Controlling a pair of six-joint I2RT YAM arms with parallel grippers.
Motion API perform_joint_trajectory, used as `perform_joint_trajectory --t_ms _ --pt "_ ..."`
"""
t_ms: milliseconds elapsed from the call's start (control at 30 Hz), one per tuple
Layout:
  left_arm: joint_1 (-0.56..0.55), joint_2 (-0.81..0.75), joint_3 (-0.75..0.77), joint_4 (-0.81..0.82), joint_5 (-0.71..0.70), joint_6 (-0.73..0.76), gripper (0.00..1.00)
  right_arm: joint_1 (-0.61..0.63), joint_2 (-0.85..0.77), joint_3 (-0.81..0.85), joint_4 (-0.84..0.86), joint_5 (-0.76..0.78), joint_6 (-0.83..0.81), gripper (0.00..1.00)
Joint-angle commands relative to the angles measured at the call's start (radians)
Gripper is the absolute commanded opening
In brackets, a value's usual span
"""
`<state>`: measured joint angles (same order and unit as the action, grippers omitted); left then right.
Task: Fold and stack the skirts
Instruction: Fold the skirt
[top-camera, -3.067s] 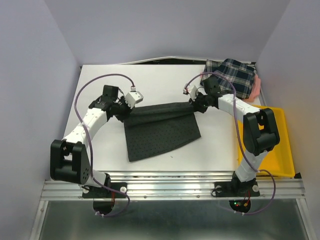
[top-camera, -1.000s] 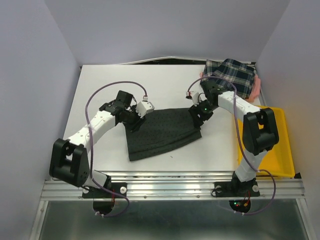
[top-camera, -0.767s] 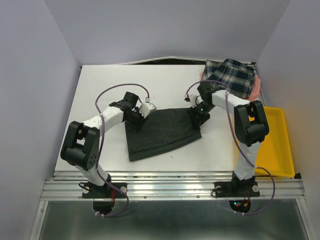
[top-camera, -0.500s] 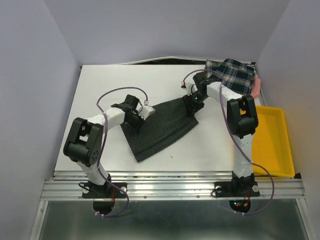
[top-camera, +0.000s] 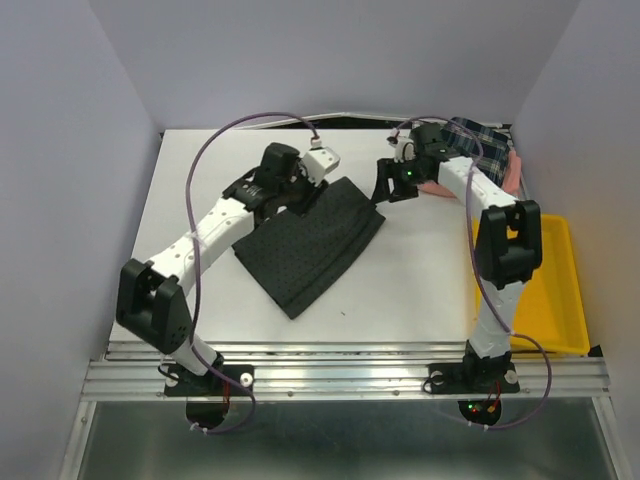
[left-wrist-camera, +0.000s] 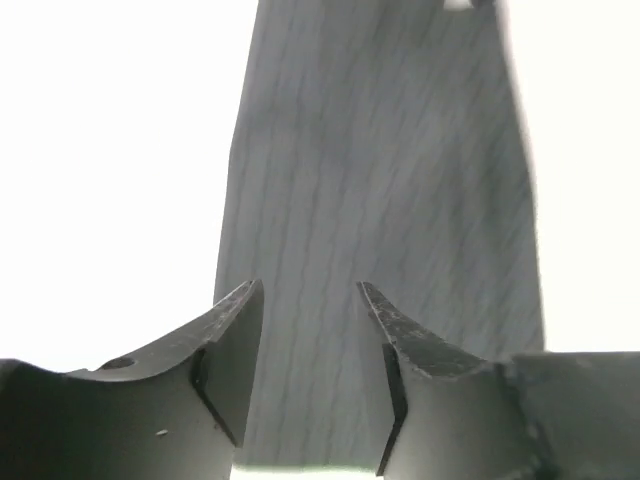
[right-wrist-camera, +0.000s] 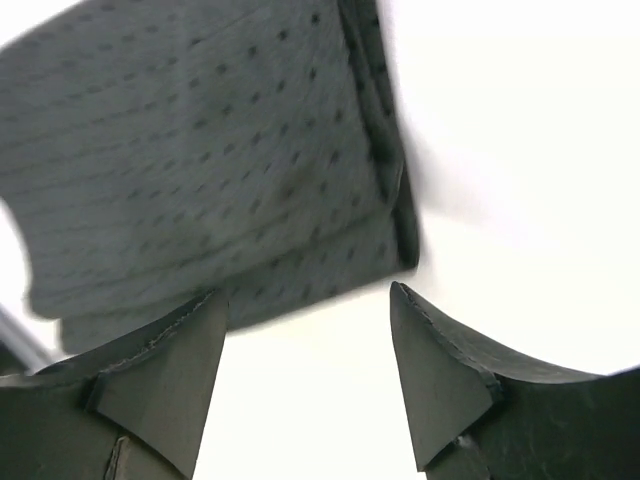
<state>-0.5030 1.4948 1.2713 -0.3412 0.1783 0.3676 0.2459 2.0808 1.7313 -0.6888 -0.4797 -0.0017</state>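
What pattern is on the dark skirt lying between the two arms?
The skirt is charcoal-black with fine darker dots, clearest in the right wrist view.

White surface (top-camera: 200, 170). Near its middle, lying flat and folded: charcoal dotted skirt (top-camera: 305, 245). In far right corner: pink skirt (top-camera: 513, 172), plaid skirt (top-camera: 490, 140) heaped on it. Along right edge, nearer: yellow tray (top-camera: 560, 300).

White bench (top-camera: 430, 285) fills centre, evenly lit. Pale lavender walls (top-camera: 330, 60) at 9, 12, 3 o'clock. Aluminium rail (top-camera: 340, 377) along 6 o'clock edge. Yellow tray (top-camera: 557, 300) at 4 o'clock.
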Motion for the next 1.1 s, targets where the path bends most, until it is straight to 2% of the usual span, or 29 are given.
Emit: perform_joint_trajectory --t_ms 0,167,400,667,833,900,1067 --pt "-0.110 0.172 0.129 0.014 -0.065 -0.122 0.48 -0.051 -0.166 -0.151 0.095 -0.144 0.201 0.68" --pt "-0.157 0.326 0.281 0.033 -0.028 -0.186 0.40 -0.051 -0.176 -0.404 0.253 -0.226 0.359 0.62" --pt "-0.189 0.498 0.417 0.007 -0.002 -0.177 0.43 -0.060 -0.148 -0.564 0.523 -0.197 0.503 0.56" --pt "-0.203 0.568 0.436 -0.015 -0.002 -0.145 0.43 -0.060 -0.108 -0.616 0.609 -0.160 0.554 0.52" --pt "-0.206 0.601 0.457 -0.036 0.013 -0.124 0.58 -0.060 -0.081 -0.636 0.627 -0.129 0.557 0.47" --pt "-0.207 0.617 0.467 -0.036 0.021 -0.125 0.60 -0.060 -0.074 -0.636 0.630 -0.116 0.554 0.42" --pt "-0.212 0.662 0.511 -0.051 0.024 -0.119 0.58 -0.060 -0.051 -0.635 0.634 -0.112 0.559 0.35"
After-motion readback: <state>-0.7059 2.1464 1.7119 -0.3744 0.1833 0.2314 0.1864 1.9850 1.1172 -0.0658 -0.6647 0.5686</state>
